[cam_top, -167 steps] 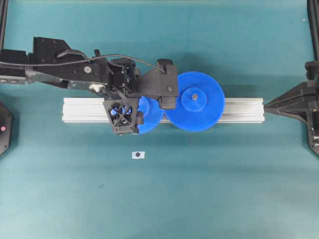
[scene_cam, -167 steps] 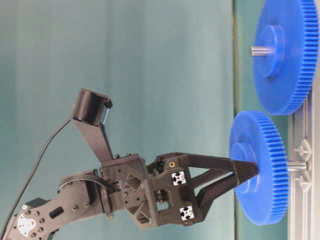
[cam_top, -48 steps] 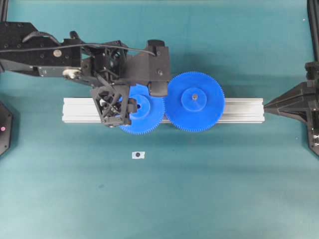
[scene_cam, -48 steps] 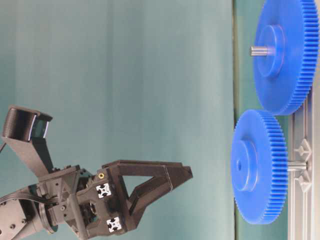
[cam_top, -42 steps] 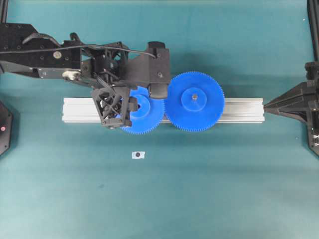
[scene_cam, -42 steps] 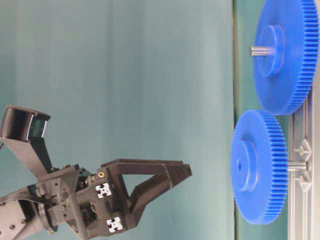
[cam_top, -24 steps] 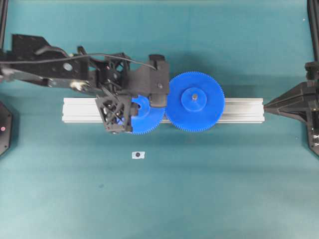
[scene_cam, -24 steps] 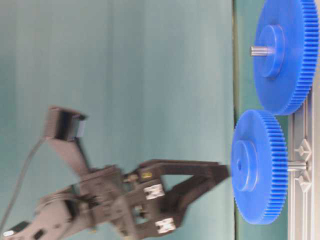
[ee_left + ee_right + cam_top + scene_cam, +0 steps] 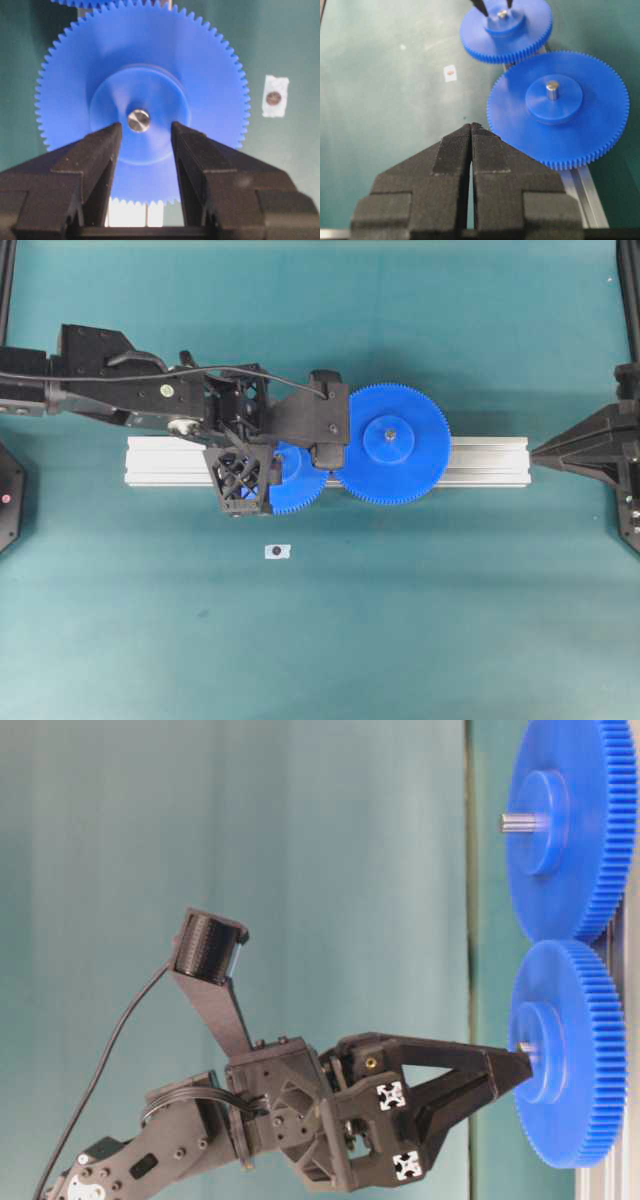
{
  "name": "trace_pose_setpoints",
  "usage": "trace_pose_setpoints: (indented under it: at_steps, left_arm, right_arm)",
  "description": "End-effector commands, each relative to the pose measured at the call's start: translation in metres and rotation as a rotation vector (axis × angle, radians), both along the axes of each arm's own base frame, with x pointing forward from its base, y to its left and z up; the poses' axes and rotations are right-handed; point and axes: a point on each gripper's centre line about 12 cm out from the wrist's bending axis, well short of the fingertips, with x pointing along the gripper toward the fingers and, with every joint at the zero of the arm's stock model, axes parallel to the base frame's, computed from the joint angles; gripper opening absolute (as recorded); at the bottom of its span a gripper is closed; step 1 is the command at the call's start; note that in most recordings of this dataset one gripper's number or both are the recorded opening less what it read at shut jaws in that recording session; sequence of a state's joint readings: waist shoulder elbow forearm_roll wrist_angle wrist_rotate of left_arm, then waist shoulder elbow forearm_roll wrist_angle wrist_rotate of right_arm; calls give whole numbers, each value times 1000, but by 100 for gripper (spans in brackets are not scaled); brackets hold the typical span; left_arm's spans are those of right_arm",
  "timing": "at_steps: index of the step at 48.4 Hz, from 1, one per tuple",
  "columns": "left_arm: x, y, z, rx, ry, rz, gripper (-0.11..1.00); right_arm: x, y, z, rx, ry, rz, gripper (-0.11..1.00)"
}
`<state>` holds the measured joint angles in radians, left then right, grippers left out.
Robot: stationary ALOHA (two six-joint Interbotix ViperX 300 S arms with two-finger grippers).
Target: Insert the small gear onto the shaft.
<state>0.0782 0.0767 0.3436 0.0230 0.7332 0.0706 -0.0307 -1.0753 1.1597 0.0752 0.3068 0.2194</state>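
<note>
**Gear seated lower on its pin**

Compare the table-level view with the one a second ago and you see the small blue plastic toothed gear [image 9: 568, 1053] shifted toward the right edge of the frame, closer to the silvery aluminium rail [image 9: 480, 460]. The short silvery metal shaft [image 9: 138, 120] now pokes its tip out of the gear's raised round hub, where earlier only a dark hole showed. You had the left gripper [image 9: 515, 1072] hanging close to the gear then; now its black fingertips [image 9: 107, 145] sit on the hub face, one on each side of the pin, spread apart and clamping nothing.

In the overhead view the small gear lies at centre, partly under the left arm, its teeth meeting those of the larger blue gear [image 9: 392, 444] to its right. A small white tag with a dark dot [image 9: 277, 551] lies on the teal table [image 9: 420, 620] below the rail.

Your right gripper [image 9: 471, 131] has its fingers pressed together, empty, at the right edge of the overhead view.
</note>
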Motion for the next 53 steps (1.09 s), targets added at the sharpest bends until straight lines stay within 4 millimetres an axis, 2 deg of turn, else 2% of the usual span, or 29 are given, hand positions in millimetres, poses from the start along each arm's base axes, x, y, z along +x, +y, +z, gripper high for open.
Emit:
trace_pose_setpoints:
  at_steps: [1, 6, 13, 20, 31, 41, 53]
  left_arm:
    - [1, -1, 25, 7, -64, -3, 41]
    - [-1, -1, 41, 9, -90, -1, 41]
    - [-6, 1, 84, 15, -168, 5, 41]
    - [-19, -2, 112, 17, -222, 6, 41]
    - [-46, -6, 128, 17, -271, 6, 41]
    - [-73, -18, 130, -18, -336, 25, 41]
    - [-105, -21, 135, -68, -559, 76, 42]
  right_arm:
    - [2, 0, 5, 8, -15, -6, 1]
    - [2, 0, 4, 8, -12, -6, 1]
    - [2, 0, 4, 8, -14, -6, 1]
    - [2, 0, 4, 8, -14, -6, 1]
    - [1, 0, 5, 8, -20, -6, 1]
    - [-4, 0, 9, 6, -46, -5, 1]
    - [-7, 0, 10, 2, -49, -4, 1]
